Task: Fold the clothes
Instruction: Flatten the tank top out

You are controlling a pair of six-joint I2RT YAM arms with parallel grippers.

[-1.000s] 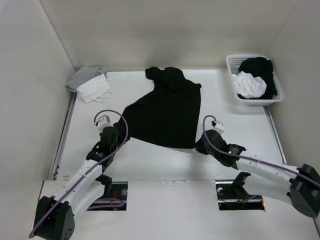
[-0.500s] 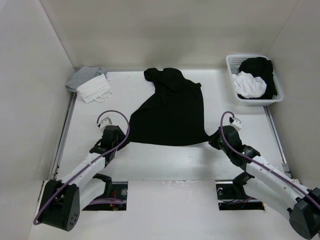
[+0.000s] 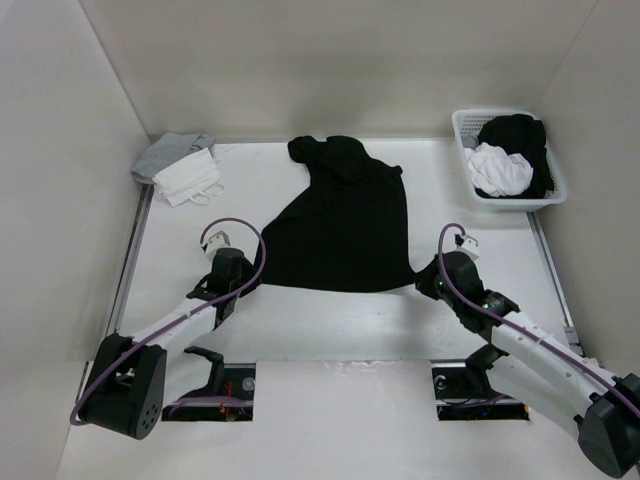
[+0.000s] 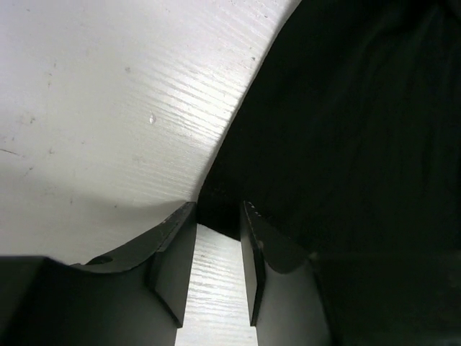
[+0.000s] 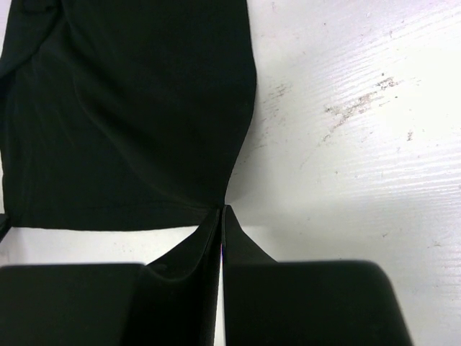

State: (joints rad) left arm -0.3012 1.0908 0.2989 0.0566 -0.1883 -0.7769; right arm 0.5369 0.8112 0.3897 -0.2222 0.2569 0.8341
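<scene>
Left pincer [image 4: 217, 209] has narrowed about shirt [image 3: 345, 225] corner; contact unclear.

We could read no text, brand, number or sign in any of the views. The black shirt [image 3: 345, 225] showed us no legible label.
</scene>
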